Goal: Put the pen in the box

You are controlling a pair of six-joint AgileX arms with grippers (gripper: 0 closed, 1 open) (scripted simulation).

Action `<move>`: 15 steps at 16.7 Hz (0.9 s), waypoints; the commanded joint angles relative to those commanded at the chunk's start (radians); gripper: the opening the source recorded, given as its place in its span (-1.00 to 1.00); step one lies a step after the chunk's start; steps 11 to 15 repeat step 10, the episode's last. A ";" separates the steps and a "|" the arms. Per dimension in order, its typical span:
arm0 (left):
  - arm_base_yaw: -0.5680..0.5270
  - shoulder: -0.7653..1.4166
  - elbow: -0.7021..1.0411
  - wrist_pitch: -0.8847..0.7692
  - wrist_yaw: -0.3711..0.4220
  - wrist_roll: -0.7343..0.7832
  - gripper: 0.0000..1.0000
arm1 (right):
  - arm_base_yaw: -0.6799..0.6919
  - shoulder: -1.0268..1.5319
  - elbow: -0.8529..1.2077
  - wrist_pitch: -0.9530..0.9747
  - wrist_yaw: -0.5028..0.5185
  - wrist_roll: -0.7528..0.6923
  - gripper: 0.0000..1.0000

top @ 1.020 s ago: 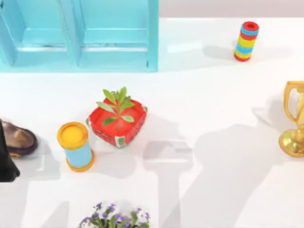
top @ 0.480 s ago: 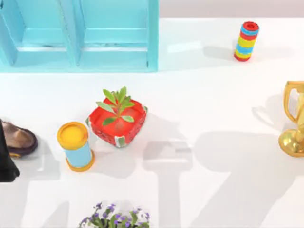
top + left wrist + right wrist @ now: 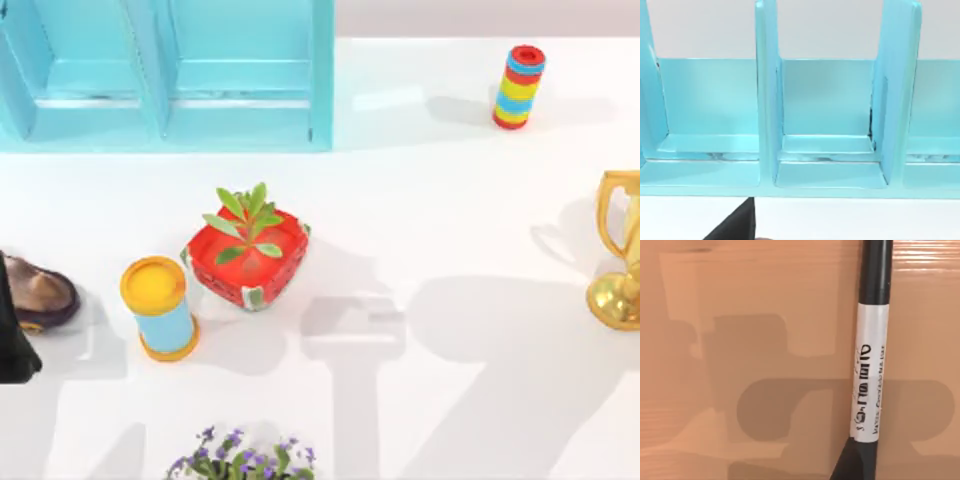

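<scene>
The pen [image 3: 869, 365], with black ends and a pale grey printed barrel, is held in my right gripper above a brown cardboard surface [image 3: 765, 300] that looks like the box, close under the right wrist camera. Gripper-shaped shadows fall across that cardboard beside the pen. A finger touches the pen. A black part of my left arm [image 3: 12, 335] sits at the table's left edge, and a black tip [image 3: 737, 227] pokes in facing the turquoise shelf.
A turquoise shelf unit [image 3: 170, 75] stands at the back left. A red planter [image 3: 247, 262], a yellow-lidded blue can [image 3: 158, 308] and a brown shoe [image 3: 40, 292] sit left of centre. A striped cylinder [image 3: 519, 86], a gold trophy [image 3: 622, 250] and purple flowers [image 3: 245, 460] stand around them.
The objects on the table have stayed put. The broad shadow on the table's right half has shifted and changed outline.
</scene>
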 joint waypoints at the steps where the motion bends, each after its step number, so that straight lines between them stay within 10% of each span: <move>1: 0.000 0.000 0.000 0.000 0.000 0.000 1.00 | 0.000 0.000 0.000 0.000 0.000 0.000 0.51; 5: 0.000 0.000 0.000 0.000 0.000 0.000 1.00 | 0.000 0.000 0.000 0.000 0.000 0.000 1.00; 15: 0.000 0.000 0.000 0.000 0.000 0.000 1.00 | 0.000 0.000 0.000 0.000 0.000 0.000 1.00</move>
